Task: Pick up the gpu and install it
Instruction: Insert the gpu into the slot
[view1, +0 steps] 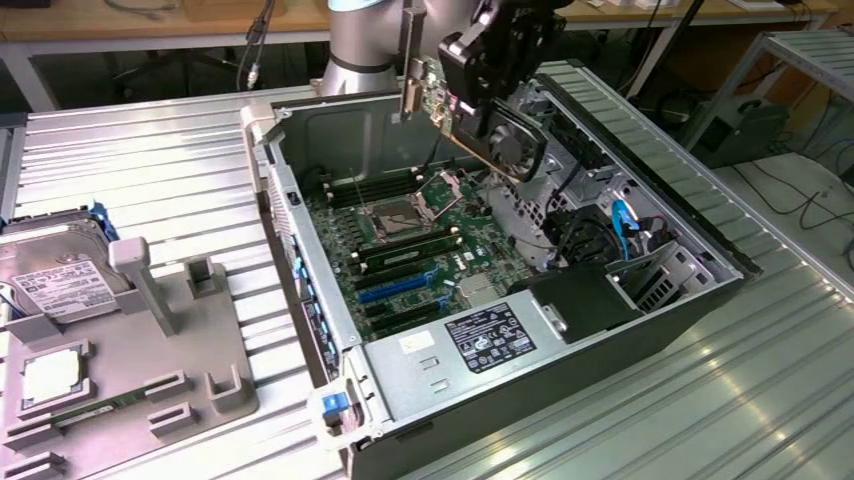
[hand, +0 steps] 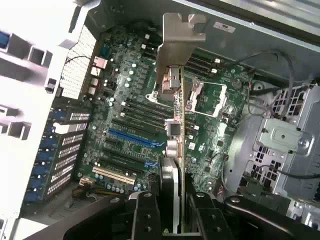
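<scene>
Hanging above the open case (view1: 350, 128), gripper (hand: 172, 214) clamps gpu (hand: 176, 50) (edge-on).

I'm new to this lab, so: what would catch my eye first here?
The claw grips the gpu above the open computer case. Inside the case, the green motherboard lies exposed below it. At the exterior view's left, a hard drive rests in a grey holder.
</scene>
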